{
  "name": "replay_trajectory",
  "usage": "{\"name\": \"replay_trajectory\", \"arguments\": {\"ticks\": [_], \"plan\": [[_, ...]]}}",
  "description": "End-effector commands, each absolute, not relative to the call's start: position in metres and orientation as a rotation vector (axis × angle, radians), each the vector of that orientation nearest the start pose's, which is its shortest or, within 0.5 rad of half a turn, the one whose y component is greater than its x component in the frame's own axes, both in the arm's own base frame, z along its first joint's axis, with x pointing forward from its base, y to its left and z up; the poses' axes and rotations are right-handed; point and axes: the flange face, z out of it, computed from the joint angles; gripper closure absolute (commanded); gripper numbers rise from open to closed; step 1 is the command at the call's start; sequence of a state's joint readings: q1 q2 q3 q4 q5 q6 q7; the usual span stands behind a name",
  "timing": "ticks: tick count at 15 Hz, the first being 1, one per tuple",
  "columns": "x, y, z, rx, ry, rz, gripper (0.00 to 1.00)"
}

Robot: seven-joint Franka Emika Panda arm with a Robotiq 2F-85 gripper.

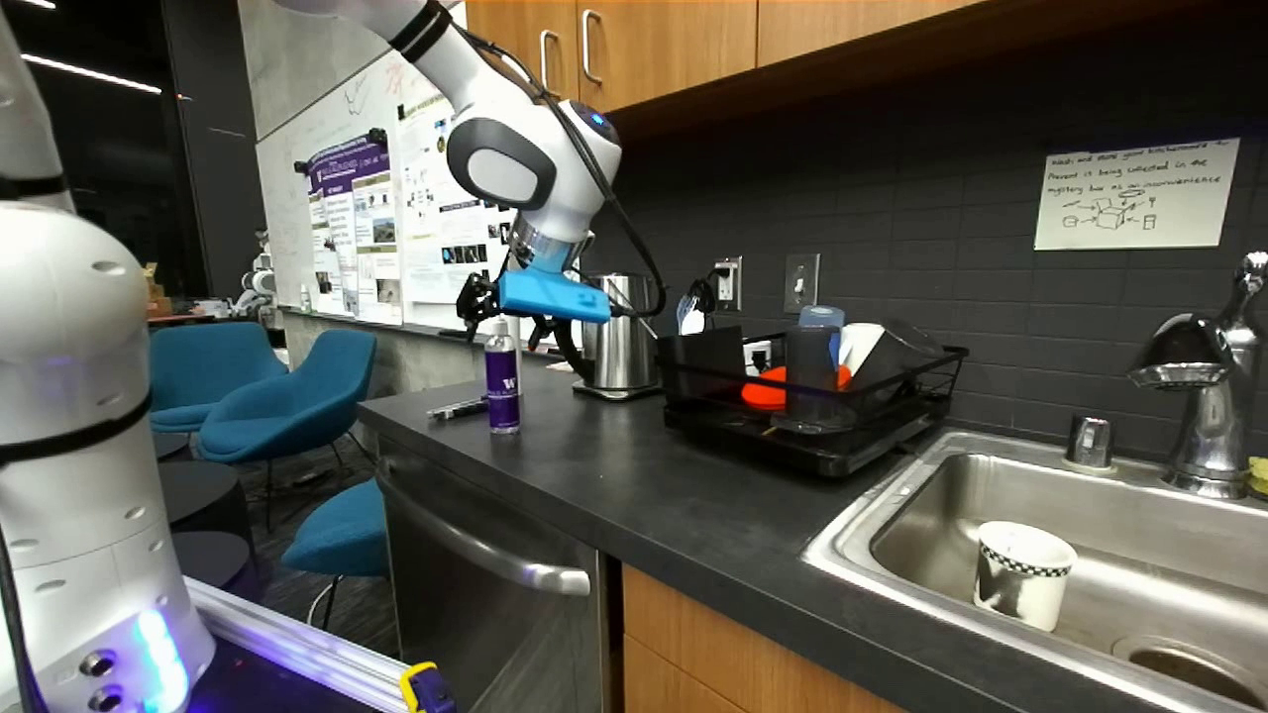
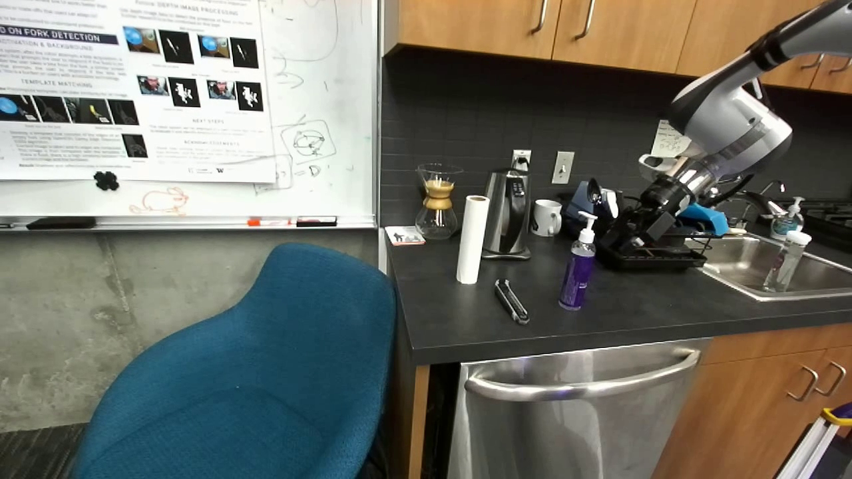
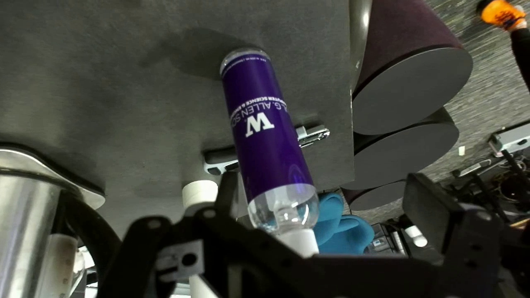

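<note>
The dark tabletop (image 1: pixel 614 465) runs above a steel dishwasher (image 2: pixel 579 426), which marks its front edge; a blue chair (image 2: pixel 293 359) stands off its end edge. A steel sink (image 1: pixel 1139 525) is let into the tabletop, well away from that end. The black dish rack (image 2: pixel 655 261) sits towards the back edge, between the sink and the steel kettle (image 1: pixel 624 356). The purple bottle (image 3: pixel 273 149) stands upright and unheld, nearer the front edge than the kettle. The white roll (image 2: pixel 472 239) stands near the end edge; a slim tool (image 2: pixel 511 301) lies between roll and bottle.

Jaws: spread wide, nothing gripped, close by the bottle's top. In the wrist view the bottle shows off-centre between the 2 sides. Judgement: for clean work here, centre the jaws on the bottle and move slowly, since a tall, narrow body would probably tip under a sideways knock.

Not established: contact between jaws and bottle. The jaws cover the bottle's top in the wrist view and merge with the rack in an exterior view. The sink runs out of frame in both exterior views. The tool's type cannot be made out.
</note>
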State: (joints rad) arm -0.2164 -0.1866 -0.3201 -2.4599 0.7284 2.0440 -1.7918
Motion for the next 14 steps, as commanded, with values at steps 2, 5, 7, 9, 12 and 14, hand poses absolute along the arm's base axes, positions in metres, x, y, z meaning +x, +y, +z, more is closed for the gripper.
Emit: {"name": "replay_trajectory", "arguments": {"ticks": [2,5,7,9,12,14], "plan": [[0.400,-0.197,0.348,-2.293,-1.042,-0.734,0.00],[0.405,-0.193,0.341,-2.241,-1.029,-0.773,0.00],[0.408,-0.191,0.337,-2.218,-1.031,-0.782,0.00],[0.412,-0.191,0.331,-2.205,-1.032,-0.777,0.00],[0.417,-0.192,0.323,-2.197,-1.038,-0.766,0.00],[0.423,-0.191,0.320,-2.194,-1.046,-0.760,0.01]]}}
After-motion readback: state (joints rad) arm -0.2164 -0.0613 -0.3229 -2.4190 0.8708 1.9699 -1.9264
